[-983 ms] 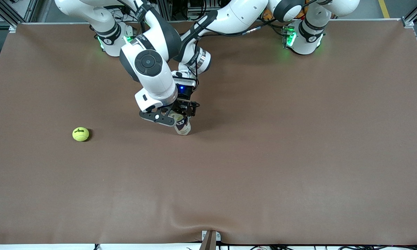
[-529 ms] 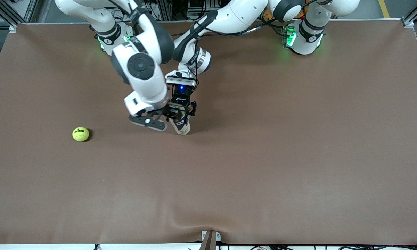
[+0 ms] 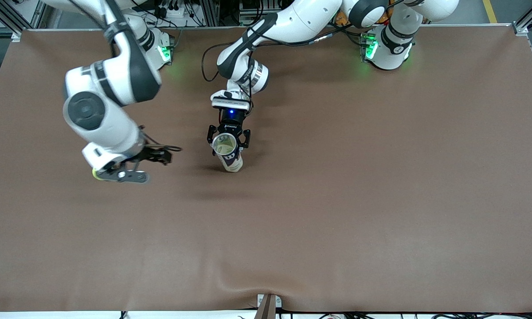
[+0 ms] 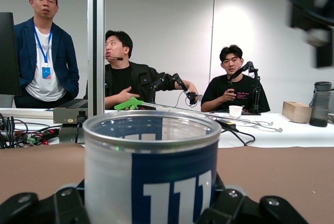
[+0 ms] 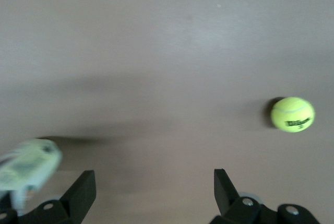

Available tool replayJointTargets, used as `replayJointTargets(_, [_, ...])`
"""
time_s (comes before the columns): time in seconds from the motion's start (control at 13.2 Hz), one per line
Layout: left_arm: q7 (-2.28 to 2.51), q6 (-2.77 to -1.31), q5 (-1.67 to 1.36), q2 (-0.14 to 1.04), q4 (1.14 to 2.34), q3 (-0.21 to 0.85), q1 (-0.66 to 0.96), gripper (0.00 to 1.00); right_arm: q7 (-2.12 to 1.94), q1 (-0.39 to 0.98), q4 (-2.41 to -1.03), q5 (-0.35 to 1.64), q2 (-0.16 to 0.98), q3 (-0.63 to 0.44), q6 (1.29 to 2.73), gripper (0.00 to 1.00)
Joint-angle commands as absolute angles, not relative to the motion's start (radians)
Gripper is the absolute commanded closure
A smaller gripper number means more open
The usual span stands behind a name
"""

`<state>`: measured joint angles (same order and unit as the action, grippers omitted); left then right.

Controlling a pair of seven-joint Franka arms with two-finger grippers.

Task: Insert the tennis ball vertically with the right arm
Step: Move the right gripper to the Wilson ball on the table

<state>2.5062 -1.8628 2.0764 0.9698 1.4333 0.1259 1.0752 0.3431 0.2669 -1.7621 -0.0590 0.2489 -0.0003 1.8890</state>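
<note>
A yellow tennis ball lies on the brown counter, well apart from the upright, open-topped can, toward the right arm's end. The right gripper is moving toward the ball, fingers spread wide and holding nothing. The left gripper has its fingers clamped on the can, steadying it. By the look of it, picking up the ball, carrying it and dropping it in are all left to do.

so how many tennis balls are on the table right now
1. The tennis ball lies on the brown table toward the right arm's end, off to one side of the open right gripper. The can in the left gripper shows no ball at its mouth, but its inside is partly hidden.
</note>
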Motion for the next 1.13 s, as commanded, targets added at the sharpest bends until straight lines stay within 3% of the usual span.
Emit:
replayJointTargets(0.0, [2.507, -1.844, 2.074, 1.003, 1.382, 0.135, 1.077, 0.22, 0.174, 0.137, -1.853, -0.075, 0.209, 0.021, 1.913, 0.00])
replayJointTargets(0.53, [2.505, -1.844, 2.075, 1.003, 1.382, 0.135, 1.077, 0.22, -0.230, -0.181, -1.959, -0.023, 0.308, 0.023, 2.118, 0.00])
replayJointTargets(1.06, [2.505, -1.844, 2.074, 1.008, 1.384, 0.135, 1.077, 0.22, -0.322, -0.242, -1.964, 0.101, 0.462, 0.023, 2.233, 0.00])
